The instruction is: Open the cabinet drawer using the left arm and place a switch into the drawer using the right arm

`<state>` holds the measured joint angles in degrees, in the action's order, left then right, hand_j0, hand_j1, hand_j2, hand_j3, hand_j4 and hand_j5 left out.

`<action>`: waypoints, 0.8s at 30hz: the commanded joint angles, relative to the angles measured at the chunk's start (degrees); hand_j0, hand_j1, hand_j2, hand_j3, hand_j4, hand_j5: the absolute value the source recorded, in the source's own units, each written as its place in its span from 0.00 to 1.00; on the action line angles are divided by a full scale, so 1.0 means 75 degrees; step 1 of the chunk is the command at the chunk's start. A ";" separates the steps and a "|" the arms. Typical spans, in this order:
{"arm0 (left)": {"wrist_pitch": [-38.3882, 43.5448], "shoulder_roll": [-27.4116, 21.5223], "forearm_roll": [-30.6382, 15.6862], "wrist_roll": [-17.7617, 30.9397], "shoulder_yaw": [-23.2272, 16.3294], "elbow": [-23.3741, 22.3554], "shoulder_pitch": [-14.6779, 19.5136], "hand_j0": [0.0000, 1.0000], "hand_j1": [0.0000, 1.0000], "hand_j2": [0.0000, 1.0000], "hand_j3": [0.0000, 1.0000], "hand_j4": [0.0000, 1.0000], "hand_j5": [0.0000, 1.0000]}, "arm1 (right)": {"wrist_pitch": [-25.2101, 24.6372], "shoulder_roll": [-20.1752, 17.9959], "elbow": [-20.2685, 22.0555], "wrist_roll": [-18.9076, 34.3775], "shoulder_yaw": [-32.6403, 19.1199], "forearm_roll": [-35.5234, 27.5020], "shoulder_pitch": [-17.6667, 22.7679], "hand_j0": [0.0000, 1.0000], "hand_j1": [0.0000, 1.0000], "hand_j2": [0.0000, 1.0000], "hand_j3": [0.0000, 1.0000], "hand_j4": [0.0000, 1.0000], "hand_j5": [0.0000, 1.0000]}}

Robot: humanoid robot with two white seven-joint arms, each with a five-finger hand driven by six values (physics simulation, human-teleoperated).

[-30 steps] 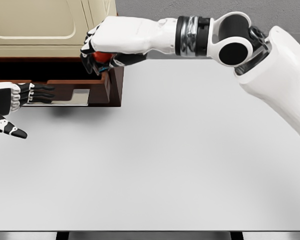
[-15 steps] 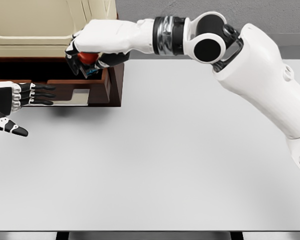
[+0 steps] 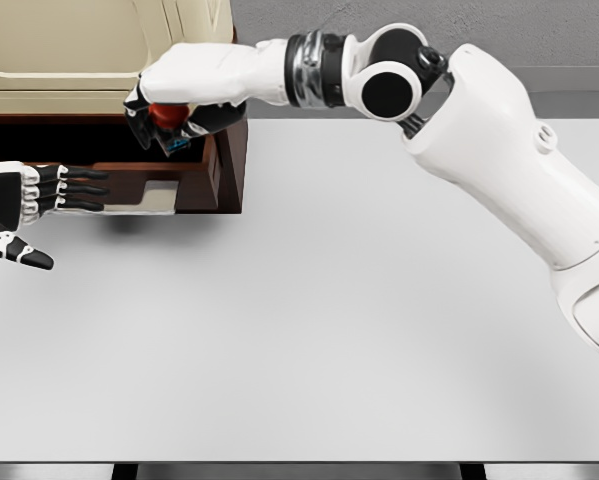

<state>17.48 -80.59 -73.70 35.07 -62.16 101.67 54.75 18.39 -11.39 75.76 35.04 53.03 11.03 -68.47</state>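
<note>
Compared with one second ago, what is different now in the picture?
The right hand, shut on the red switch, moved left, farther over the open drawer; the arm reached in after it. Nothing was released. The left hand stays open by the drawer front, and the drawer is no further out.

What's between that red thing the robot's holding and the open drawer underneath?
Nothing: in the head view, the right hand holds the switch above the drawer.
</note>
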 commanded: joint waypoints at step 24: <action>0.0587 0.0058 0.1507 -0.0009 -0.0653 -0.0068 -0.0608 1.00 1.00 1.00 1.00 1.00 1.00 | 0.0127 0.0582 -0.1312 -0.0006 0.0336 0.0006 -0.0223 0.69 0.69 0.69 0.69 0.69 0.69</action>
<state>23.31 -80.32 -77.14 35.10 -62.15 101.58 56.38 19.41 -7.15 66.76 35.04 55.38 11.26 -70.14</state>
